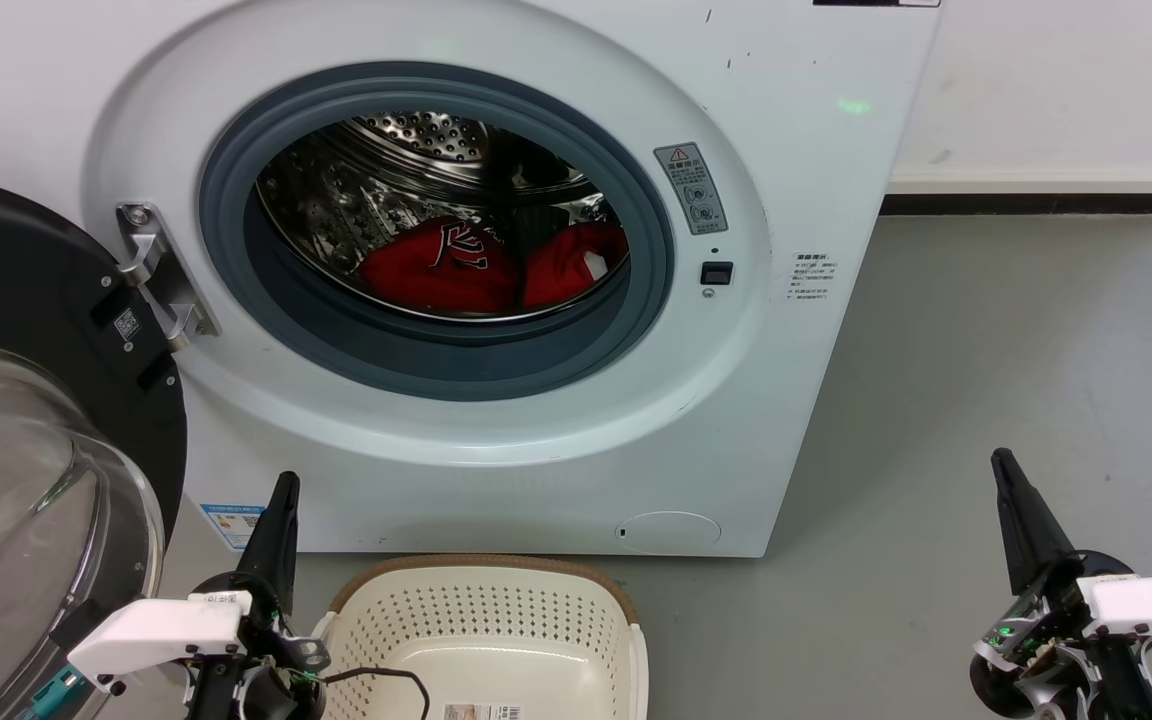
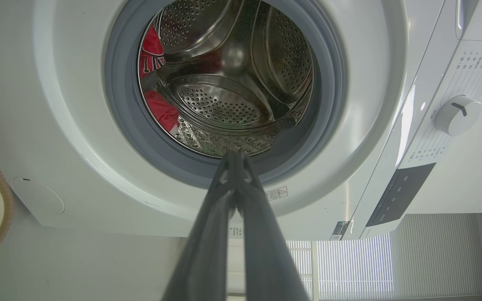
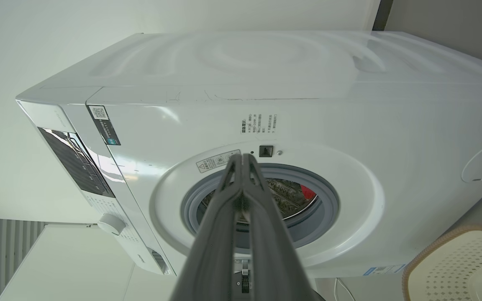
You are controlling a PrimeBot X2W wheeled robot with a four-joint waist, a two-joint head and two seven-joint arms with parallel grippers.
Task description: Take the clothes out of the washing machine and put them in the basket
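First grab pending: clothes (image 1: 436, 268) centre-frame in washing machine (image 1: 496, 440)
Left gripper (image 1: 282, 492), right gripper (image 1: 1002, 462) jaws together; I'd open one, reach in

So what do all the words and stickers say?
Nothing reads clearly.
Grey sticker beside the porthole: a warning triangle, writing too small.
White label on the washing machine front: too small.
Red jersey: black-and-white lettering, folded, unreadable.
QR sticker on the door: no words.
Basket barcode label: too small.
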